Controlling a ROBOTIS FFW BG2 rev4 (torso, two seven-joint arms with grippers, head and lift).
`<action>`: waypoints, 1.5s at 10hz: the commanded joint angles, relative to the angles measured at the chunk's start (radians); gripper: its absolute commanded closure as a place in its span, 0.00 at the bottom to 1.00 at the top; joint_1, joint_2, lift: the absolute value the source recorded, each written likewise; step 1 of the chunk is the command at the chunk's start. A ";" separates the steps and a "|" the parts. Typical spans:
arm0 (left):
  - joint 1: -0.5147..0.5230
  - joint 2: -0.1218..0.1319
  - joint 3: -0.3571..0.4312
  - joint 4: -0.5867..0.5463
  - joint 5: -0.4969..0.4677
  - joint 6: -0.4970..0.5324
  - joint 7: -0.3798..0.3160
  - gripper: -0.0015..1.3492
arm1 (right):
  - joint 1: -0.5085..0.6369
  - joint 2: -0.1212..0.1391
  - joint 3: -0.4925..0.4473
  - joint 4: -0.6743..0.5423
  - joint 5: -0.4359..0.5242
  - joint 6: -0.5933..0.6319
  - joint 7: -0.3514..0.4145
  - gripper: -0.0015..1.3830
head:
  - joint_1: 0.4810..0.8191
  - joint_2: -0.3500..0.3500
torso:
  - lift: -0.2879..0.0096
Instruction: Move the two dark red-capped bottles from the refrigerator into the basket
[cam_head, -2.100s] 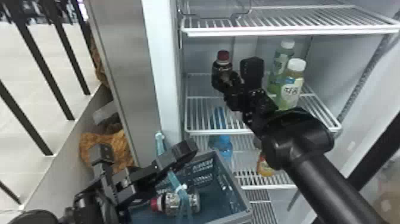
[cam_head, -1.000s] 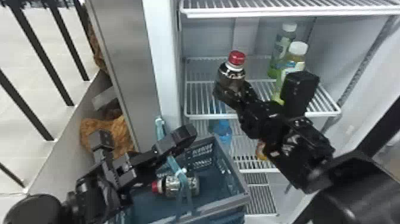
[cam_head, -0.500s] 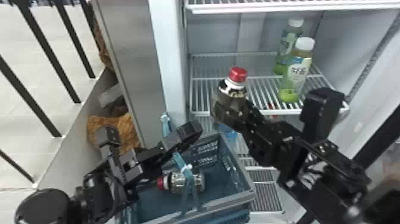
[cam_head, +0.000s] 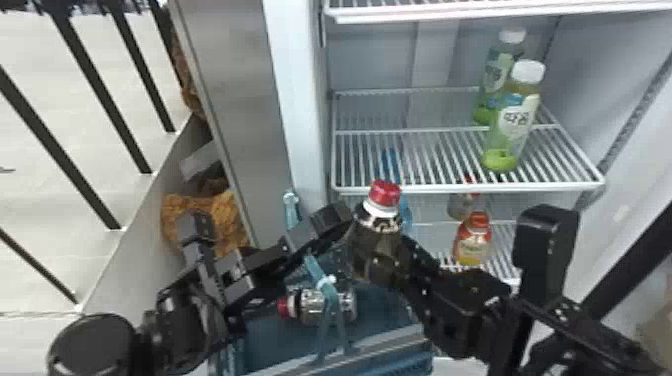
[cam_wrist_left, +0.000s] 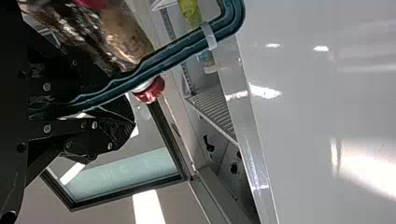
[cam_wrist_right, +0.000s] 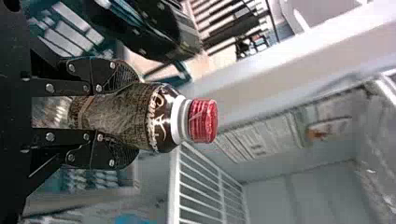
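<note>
In the head view my right gripper (cam_head: 382, 262) is shut around one upright dark red-capped bottle (cam_head: 382, 225), above the basket's (cam_head: 375, 345) back part. The right wrist view shows this bottle (cam_wrist_right: 159, 116) pinched between both fingers of the right gripper (cam_wrist_right: 114, 114), its cap pointing away from them. The other red-capped bottle (cam_head: 320, 306) lies on its side in the basket, behind a teal strap. My left gripper (cam_head: 250, 300) is at the basket's left side. In the left wrist view the left gripper (cam_wrist_left: 112, 109) is closed on the teal basket handle (cam_wrist_left: 173, 51); a red cap (cam_wrist_left: 152, 91) shows beside it.
Two green bottles (cam_head: 512, 125) stand at the right of the refrigerator's middle shelf (cam_head: 450, 187). An orange bottle (cam_head: 472, 240) is on the lower shelf (cam_head: 505, 275). The refrigerator's left wall edge (cam_head: 295, 100) rises behind the basket; black railings (cam_head: 65, 150) stand at far left.
The right gripper has carried its bottle out from the middle shelf, forward and down to over the basket. The view has tilted a little. The left gripper has kept its place at the basket.
</note>
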 joint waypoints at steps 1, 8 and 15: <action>0.000 0.000 0.000 0.000 0.000 0.000 0.000 0.89 | 0.004 0.000 0.007 0.026 -0.026 0.030 0.017 0.92 | 0.63 0.62 | 0.85; 0.005 -0.001 0.002 0.000 0.004 0.000 0.000 0.89 | 0.028 0.011 -0.044 0.048 -0.068 0.018 0.044 0.08 | 0.63 0.64 | 0.85; 0.017 -0.012 0.014 0.000 0.004 0.000 0.000 0.89 | 0.200 0.029 -0.116 0.156 -0.014 -0.561 0.092 0.08 | 0.63 0.51 | 0.85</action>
